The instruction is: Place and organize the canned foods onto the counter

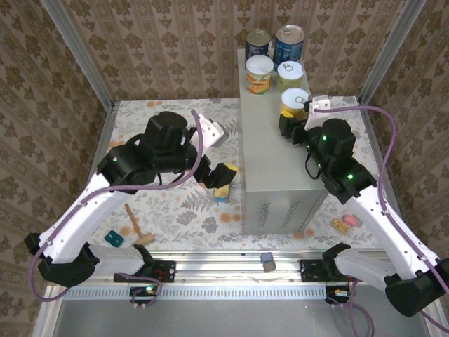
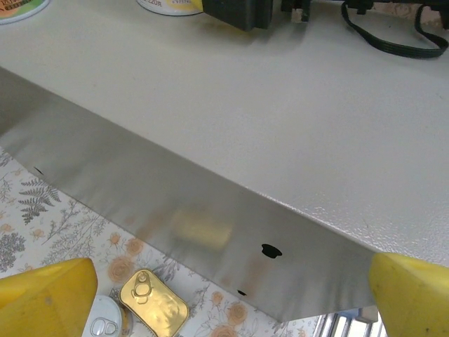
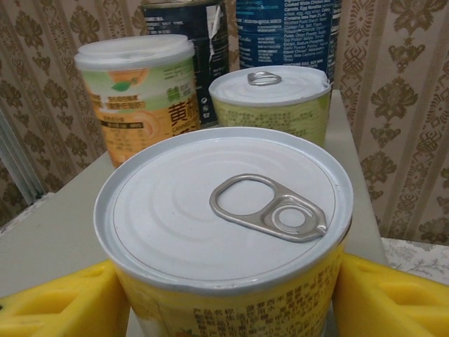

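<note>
the right end effector (image 1: 297, 112) is clamped on a yellow-labelled can (image 3: 224, 210) with a pale pull-tab lid, its yellow pads (image 3: 56, 302) pressed against either side. the can stands upright on the tall grey bench (image 1: 273, 161). at its 12 o'clock in the top view stand two more short cans (image 1: 259, 74), side by side. beyond them are two dark-blue cans (image 1: 289, 42) at the bench's far end. the left end effector (image 1: 221, 181) hangs wide open at the grey bench's 9 o'clock side, holding nothing. under it, on the floral bench (image 1: 175, 210), lie a gold oblong tin (image 2: 153, 302) and, just beside it at 10 o'clock, a pull-tab can (image 2: 106, 326). a wooden mallet (image 1: 137, 226) and a teal block (image 1: 114, 239) lie near the left arm's base.
</note>
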Robot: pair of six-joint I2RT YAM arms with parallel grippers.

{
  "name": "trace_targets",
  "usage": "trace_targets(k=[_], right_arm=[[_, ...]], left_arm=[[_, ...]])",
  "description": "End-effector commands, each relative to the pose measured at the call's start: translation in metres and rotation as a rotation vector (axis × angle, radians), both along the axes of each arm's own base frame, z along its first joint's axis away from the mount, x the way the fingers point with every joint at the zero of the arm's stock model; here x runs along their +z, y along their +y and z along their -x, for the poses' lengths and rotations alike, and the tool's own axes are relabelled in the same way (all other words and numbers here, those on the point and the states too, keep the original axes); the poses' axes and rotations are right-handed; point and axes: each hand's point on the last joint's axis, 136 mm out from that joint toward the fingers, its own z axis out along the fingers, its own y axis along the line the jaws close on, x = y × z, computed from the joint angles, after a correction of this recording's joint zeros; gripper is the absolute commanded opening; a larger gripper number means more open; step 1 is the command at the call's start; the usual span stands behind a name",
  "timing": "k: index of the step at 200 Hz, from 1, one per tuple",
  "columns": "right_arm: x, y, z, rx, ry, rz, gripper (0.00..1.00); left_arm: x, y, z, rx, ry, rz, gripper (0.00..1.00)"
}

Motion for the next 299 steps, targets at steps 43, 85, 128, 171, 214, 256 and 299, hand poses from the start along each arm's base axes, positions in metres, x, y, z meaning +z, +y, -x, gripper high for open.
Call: trace_targets(k=[43,85,128,171,214,256,299], right_arm=[[-0.018,0.004,-0.018,0.045,0.082,0.001,0.70],[-0.023,0.006,-0.018,0.064,0.095,0.011,0.69],[-0.026,0.005,-0.017,0.068,0.104,0.035,0.69],[-0.027,-0.002,-0.021,0.057,0.112,0.038,0.71],[-0.027,-0.004,-0.025,0.062,0.121,0.041,0.71],[-0.028,-0.004,-0.025,0.071,0.130,0.049,0.72],[-0.028,-0.006,-0.025,0.068,0.135,0.056,0.73]], left_arm=[[0.026,-0.012,-0.011,0.004,-0.023,0.080,1.00],[0.045,-0.018,-0.026,0.053,-0.080,0.154,1.00],[0.052,-0.026,-0.031,0.053,-0.089,0.197,1.00],[0.048,-0.031,-0.038,0.073,-0.081,0.197,1.00],[0.045,-0.035,-0.045,0.097,-0.075,0.200,1.00],[0.043,-0.036,-0.047,0.103,-0.071,0.203,1.00],[0.041,-0.037,-0.048,0.106,-0.072,0.200,1.00]])
